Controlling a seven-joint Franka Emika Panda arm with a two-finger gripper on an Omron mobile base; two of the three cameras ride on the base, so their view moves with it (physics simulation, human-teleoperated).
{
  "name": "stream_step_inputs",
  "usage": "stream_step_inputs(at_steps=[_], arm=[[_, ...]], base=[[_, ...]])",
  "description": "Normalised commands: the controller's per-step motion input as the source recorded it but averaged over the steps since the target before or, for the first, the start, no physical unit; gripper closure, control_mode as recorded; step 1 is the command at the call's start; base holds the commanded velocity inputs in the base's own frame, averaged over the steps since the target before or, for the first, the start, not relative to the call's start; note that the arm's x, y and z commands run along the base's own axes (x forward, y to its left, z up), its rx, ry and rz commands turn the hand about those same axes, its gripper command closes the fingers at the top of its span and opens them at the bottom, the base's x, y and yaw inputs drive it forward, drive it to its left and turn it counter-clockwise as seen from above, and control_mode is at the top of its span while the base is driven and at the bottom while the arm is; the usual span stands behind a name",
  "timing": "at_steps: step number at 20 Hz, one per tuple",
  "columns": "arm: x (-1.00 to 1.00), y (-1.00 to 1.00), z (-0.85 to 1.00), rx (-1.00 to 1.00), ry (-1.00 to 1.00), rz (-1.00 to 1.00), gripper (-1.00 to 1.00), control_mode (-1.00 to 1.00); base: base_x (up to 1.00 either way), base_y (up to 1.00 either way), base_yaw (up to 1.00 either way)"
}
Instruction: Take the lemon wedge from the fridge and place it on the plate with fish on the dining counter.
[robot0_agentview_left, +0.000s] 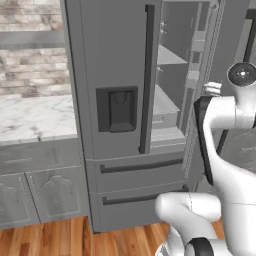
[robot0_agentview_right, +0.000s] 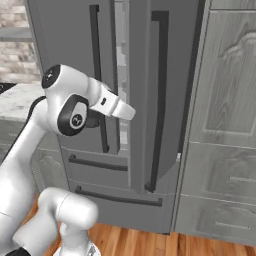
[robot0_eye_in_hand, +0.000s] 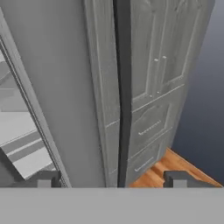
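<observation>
The tall grey fridge (robot0_agentview_left: 115, 60) stands in front of me with its left door shut and its right door (robot0_agentview_right: 142, 100) swung open. Pale shelves (robot0_agentview_left: 165, 107) show inside. In the hand view my gripper (robot0_eye_in_hand: 113, 179) is open, its two dark tips far apart with nothing between them. It faces the edge of the open door (robot0_eye_in_hand: 105, 96) and that door's dark handle (robot0_eye_in_hand: 123, 87), with the shelves (robot0_eye_in_hand: 22, 140) at the left. The lemon wedge, the plate with fish and the dining counter are out of view.
Grey cabinets with arched panels (robot0_agentview_right: 225, 100) stand close to the right of the open door. A marble worktop (robot0_agentview_left: 35, 117) over grey cabinets lies left of the fridge. Wood floor (robot0_agentview_left: 50, 240) runs along below.
</observation>
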Motion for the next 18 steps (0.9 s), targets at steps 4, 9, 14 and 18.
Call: stream_step_inputs(at_steps=[4,9,14,18], arm=[[0.0,1.0,0.06,0.0,-0.07,-0.01,-1.0,-1.0],[0.1,1.0,0.0,0.0,-0.02,-0.11,-1.0,-1.0],[0.77,0.68,-0.01,-0.08,0.02,-0.27,-1.0,-1.0],[1.0,0.0,0.0,0.0,0.07,-0.13,-1.0,-1.0]], base=[[0.0,0.0,0.0],[0.0,0.0,0.0],[0.0,0.0,0.0],[0.0,0.0,0.0]])
